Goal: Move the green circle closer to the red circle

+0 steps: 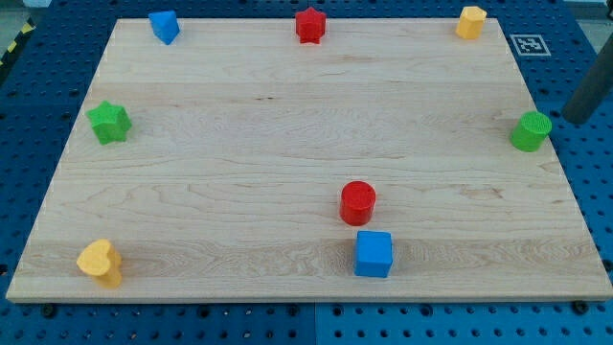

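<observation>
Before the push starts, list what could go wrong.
1. The green circle sits at the board's right edge; a glancing push could tip it off.
2. My tip is right of the circle and slightly toward the view's top, so the push may send it wide of the red circle.
3. The blue cube sits just below the red circle; an overshoot might knock either one.

Robotics lab, blue pegboard bench (38, 86), fiducial tag (530, 44)
</observation>
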Tool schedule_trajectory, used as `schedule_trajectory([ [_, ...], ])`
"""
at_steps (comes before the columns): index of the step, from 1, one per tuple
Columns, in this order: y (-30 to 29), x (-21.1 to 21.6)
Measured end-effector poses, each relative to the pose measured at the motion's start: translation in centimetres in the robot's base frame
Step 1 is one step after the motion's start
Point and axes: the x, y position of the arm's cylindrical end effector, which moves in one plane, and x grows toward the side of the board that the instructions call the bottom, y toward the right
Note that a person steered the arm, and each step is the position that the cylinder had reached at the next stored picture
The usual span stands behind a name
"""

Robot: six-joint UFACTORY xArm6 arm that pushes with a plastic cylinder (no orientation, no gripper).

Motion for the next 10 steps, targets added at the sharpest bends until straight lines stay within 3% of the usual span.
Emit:
schedule_trajectory([
  [1,-2.8,2.1],
  [10,-25.4,4.1],
])
